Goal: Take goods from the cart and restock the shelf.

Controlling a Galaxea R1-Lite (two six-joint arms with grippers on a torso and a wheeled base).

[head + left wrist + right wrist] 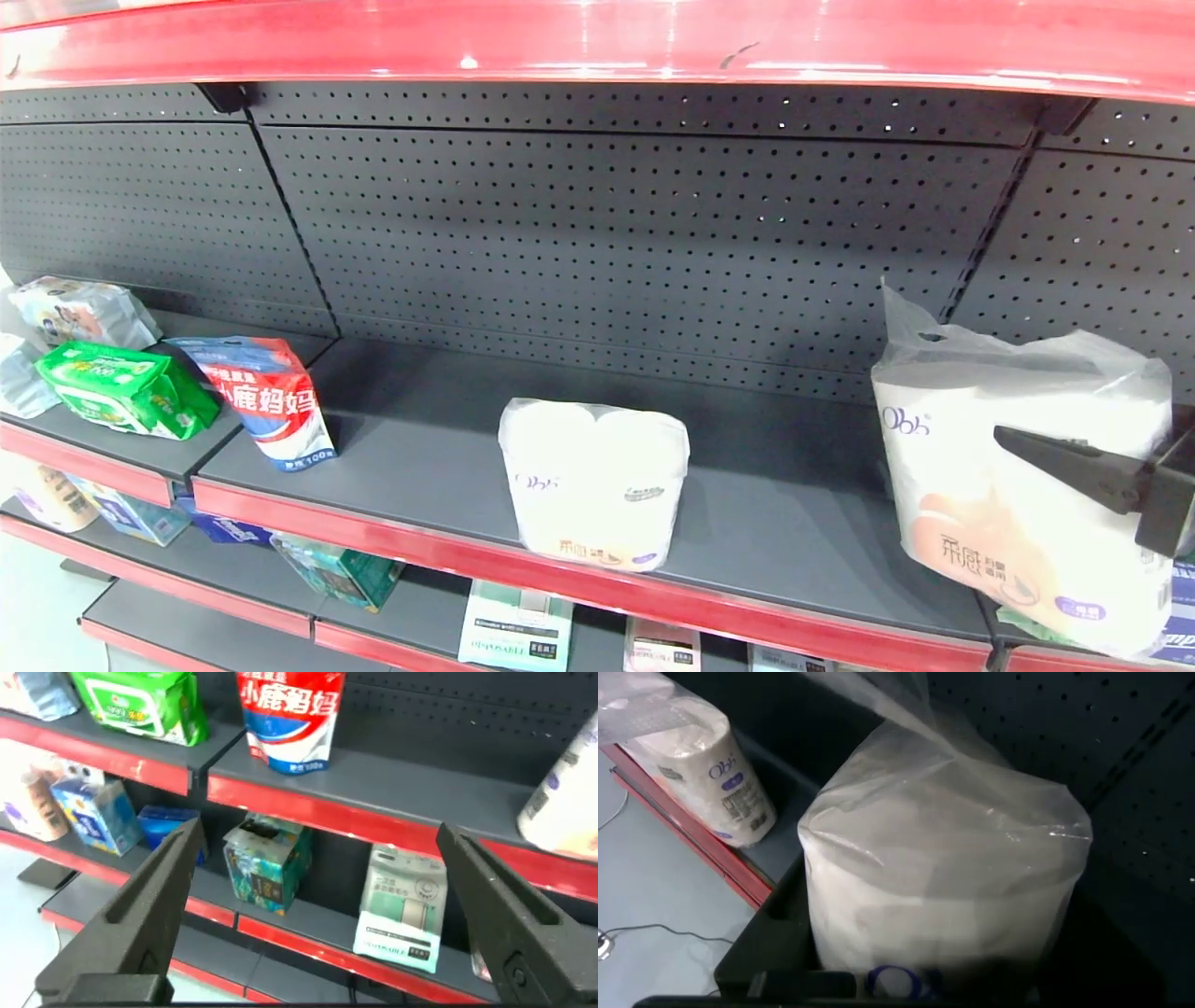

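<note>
My right gripper (938, 975) is shut on a plastic-wrapped pack of white paper rolls (1018, 485), its dark fingers (1074, 459) clamping the pack's sides. The pack hangs at the right end of the dark middle shelf (766, 495), near the red front edge. A second, matching roll pack (593, 481) stands upright at the shelf's middle front, and it also shows in the right wrist view (701, 765). My left gripper (318, 915) is open with nothing between its fingers, low in front of the lower shelves.
A blue and red bag (271, 397), a green pack (126, 387) and a pale pack (84, 313) sit at the shelf's left. Below stand a teal box (266, 863), a white box (402, 910) and blue packs (93, 812). Perforated back panel behind; red shelf overhead (597, 42).
</note>
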